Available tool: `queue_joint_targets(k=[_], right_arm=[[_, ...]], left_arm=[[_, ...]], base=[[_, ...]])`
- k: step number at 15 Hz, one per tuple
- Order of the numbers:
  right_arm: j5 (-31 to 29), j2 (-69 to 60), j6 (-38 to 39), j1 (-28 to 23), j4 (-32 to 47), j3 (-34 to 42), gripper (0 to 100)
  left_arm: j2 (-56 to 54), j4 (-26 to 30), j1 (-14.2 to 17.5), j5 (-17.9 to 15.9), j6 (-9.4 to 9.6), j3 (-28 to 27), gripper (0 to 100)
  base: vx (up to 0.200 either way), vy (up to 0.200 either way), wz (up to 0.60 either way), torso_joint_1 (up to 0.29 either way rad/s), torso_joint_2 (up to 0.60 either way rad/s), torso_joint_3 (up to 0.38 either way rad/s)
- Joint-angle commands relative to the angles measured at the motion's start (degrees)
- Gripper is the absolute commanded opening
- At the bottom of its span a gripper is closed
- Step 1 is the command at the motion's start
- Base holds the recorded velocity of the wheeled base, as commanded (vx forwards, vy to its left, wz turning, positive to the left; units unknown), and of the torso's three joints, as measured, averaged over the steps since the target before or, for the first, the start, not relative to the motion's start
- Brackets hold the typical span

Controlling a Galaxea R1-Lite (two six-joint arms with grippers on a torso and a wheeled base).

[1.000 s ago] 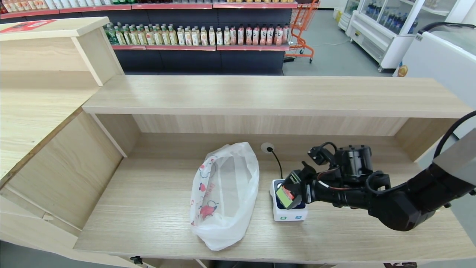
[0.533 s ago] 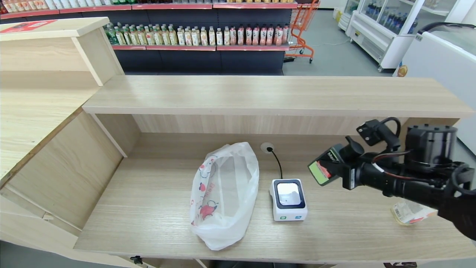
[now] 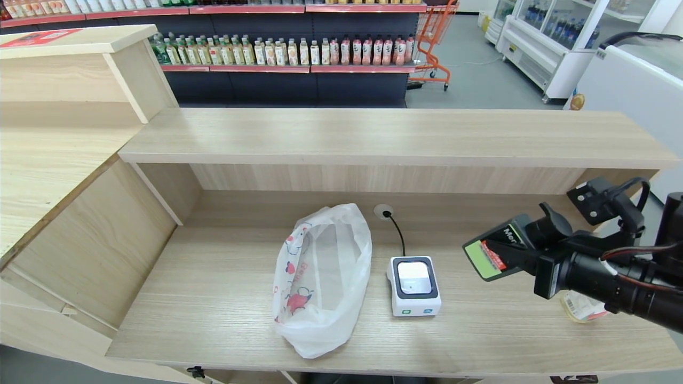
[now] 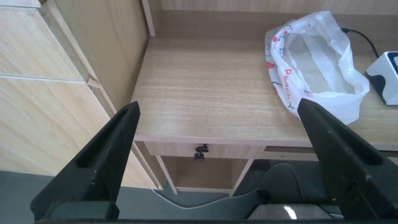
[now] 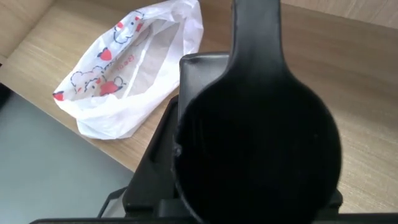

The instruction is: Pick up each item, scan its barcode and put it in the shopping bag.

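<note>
**Right gripper** [image 3: 520, 249], clamped on the box [image 3: 488, 257], has carried it from above the scanner [image 3: 414, 286] toward the right end of the counter [image 3: 213, 309]. The box is small and dark with a green-and-red face turned leftward, and it is held in the air, well right of the bag [image 3: 320, 277]. The right arm lies roughly level, pointing left. **Left gripper** [image 4: 217, 109]: fingers spread wide and empty, off the counter's front-left corner.

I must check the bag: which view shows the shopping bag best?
The head view: the whole shopping bag lies uncovered. The left wrist view shows it farther off; the right wrist view, with one side covered.
</note>
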Motion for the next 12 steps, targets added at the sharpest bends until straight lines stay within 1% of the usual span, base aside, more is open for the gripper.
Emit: queue_joint_targets(k=[1, 2, 5, 11, 12], right_arm=[[0.01, -0.79, 0.16, 0.01, -0.03, 0.27, 0], [0.1, -0.43, 0.25, 0.1, -0.03, 0.27, 0], [0.19, -0.35, 0.34, 0.1, 0.15, 0.45, 0], [0.36, 1.67, 0.25, 0.19, 0.15, -0.08, 0], [0.71, 2.11, 0.34, 0.19, 0.06, -0.26, 0]], left_arm=[[-0.01, -0.01, -0.02, 0.0, -0.05, 0.0, 100], [-0.01, -0.01, 0.07, 0.0, 0.04, 0.0, 100], [-0.01, -0.01, -0.02, 0.0, 0.04, 0.0, 100], [-0.01, -0.01, -0.02, 0.0, -0.05, 0.0, 100], [-0.01, -0.01, -0.02, 0.0, -0.31, 0.0, 100]], base=[[0.0, 0.0, 0.0, 0.0, 0.0, 0.0], [0.0, 0.0, 0.0, 0.0, 0.0, 0.0], [-0.2, 0.0, 0.0, 0.007, 0.0, 0.002], [0.0, 0.0, 0.0, 0.0, 0.0, 0.0], [0.0, 0.2, 0.0, 0.012, 0.01, 0.002]])
